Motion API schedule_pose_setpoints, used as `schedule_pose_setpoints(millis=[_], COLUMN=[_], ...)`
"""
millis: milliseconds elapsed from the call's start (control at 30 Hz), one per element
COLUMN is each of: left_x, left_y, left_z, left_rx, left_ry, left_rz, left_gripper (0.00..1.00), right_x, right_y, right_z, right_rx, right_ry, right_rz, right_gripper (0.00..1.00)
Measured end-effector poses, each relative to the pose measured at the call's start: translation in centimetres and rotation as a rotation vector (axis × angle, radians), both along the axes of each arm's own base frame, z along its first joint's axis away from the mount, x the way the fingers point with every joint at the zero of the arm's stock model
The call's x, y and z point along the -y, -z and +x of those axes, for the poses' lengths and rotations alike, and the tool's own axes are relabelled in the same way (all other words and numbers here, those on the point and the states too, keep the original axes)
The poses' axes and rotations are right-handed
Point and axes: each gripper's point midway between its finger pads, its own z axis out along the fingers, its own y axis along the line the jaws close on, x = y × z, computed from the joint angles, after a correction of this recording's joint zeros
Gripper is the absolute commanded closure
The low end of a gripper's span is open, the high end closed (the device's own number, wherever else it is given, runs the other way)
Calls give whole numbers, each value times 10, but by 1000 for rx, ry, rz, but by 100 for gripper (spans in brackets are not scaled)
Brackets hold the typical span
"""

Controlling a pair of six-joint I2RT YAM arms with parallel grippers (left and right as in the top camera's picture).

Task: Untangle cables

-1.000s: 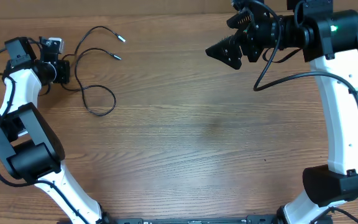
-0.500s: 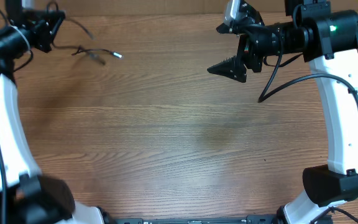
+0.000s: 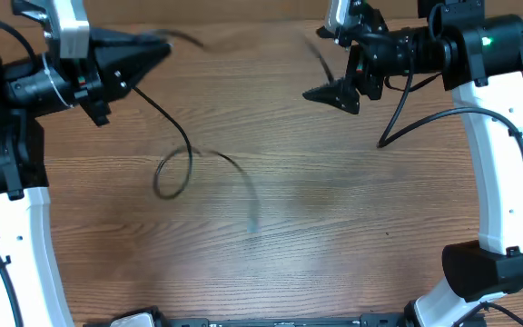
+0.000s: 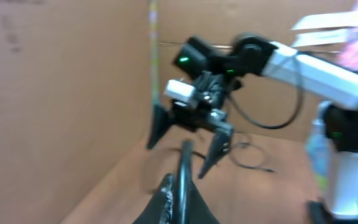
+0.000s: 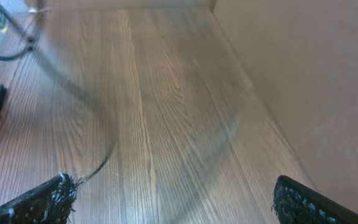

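Observation:
A thin black cable (image 3: 172,173) hangs from my left gripper (image 3: 155,50) and trails in a loop down over the middle-left of the wooden table, its far end blurred by motion. In the left wrist view my left gripper (image 4: 180,194) is shut on this cable (image 4: 183,163), which runs up between the jaws. My right gripper (image 3: 320,64) is held above the far middle of the table, open wide and empty. In the right wrist view its fingers (image 5: 173,199) are far apart, and a blurred cable (image 5: 98,164) swings past the left finger.
The wooden table (image 3: 334,227) ends at a brown cardboard wall (image 4: 61,93) along the back. The right arm's own thicker black cable (image 3: 407,113) hangs beside the white right arm (image 3: 502,173). The left arm (image 3: 25,236) stands at the left edge.
My left arm has lifted and swung right with the cable in its jaws. The cable has been dragged from the far left corner out toward the table's middle. The right gripper has barely moved.

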Motion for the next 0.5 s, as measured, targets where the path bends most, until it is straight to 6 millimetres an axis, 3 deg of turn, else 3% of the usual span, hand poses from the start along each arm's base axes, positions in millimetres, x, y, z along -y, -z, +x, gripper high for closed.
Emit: schedule_pose_setpoints(millis=[267, 500], left_x=[4, 30], left_y=[4, 4], left_z=[-4, -20], left_rx=[-102, -137], left_ry=[75, 191], left_rz=[-37, -43], left_gripper=[96, 96], right_x=[-5, -19], right_y=[0, -15], right_z=[-29, -38], right_rx=[146, 288], right_ry=[-222, -340], right_rz=[11, 82], right_gripper=[0, 0])
